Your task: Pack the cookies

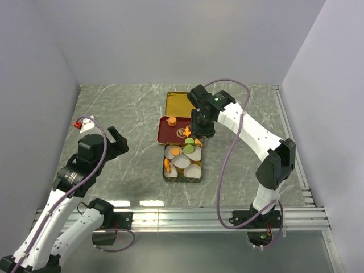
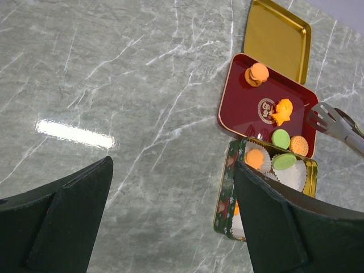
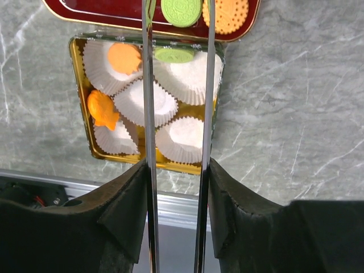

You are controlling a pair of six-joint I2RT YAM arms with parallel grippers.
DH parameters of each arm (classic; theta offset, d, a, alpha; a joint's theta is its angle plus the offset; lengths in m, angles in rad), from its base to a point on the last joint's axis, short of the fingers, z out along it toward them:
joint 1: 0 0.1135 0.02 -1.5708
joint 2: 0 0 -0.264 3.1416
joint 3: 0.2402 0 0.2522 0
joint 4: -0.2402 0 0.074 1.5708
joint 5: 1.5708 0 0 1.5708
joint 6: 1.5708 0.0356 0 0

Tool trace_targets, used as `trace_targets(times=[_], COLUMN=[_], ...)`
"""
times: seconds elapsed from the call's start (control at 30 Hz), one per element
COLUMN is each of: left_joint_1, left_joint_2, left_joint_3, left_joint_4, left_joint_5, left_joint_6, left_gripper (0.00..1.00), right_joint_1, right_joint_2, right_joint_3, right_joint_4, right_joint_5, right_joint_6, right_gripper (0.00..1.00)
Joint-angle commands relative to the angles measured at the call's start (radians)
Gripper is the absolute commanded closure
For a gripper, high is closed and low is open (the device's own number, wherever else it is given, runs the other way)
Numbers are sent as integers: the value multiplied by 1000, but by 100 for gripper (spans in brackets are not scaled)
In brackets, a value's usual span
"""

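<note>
The right gripper (image 3: pixel 177 193), clamped on a pair of steel tongs (image 3: pixel 149 114), hangs over the open tin (image 3: pixel 78 85) with the cookies (image 2: pixel 280 138) only partly packed. Three pieces sit among the tin's white paper cups (image 3: pixel 142 102): an orange round, a green round and an orange fish. Just beyond the tin, on the red tray (image 2: pixel 244 108), lie a green round, a ridged orange round, an orange figure and a small orange stack. The tong blades stand slightly apart and carry nothing, framing the tray's green round in the wrist view. The pieces look light, stiff and crumbly, best pinched gently across their edges. Well left of the tin, the left gripper (image 2: pixel 172 165) hovers wide open and empty
</note>
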Motion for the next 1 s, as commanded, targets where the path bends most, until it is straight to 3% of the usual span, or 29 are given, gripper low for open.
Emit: trace_targets(times=[0.0,0.33,0.7,0.97], left_joint_1=[-5,-8,-11,-10], left_joint_2=[-16,-17,-16,-22], left_joint_3=[4,4,4,2], left_joint_4=[32,28,28,29], left_joint_5=[-2,-9,-9,-8], left_joint_6=[9,5,5,6], left_gripper=[7,7,7,6], right_joint_1=[7,8,13,28], right_joint_2=[32,186,301,310], right_joint_3=[21,130,255,235], right_joint_4=[45,21,-22,-35], right_joint_5=[21,53,44,44], right_joint_6=[7,-7,-5,13], right_gripper=[50,43,43,44])
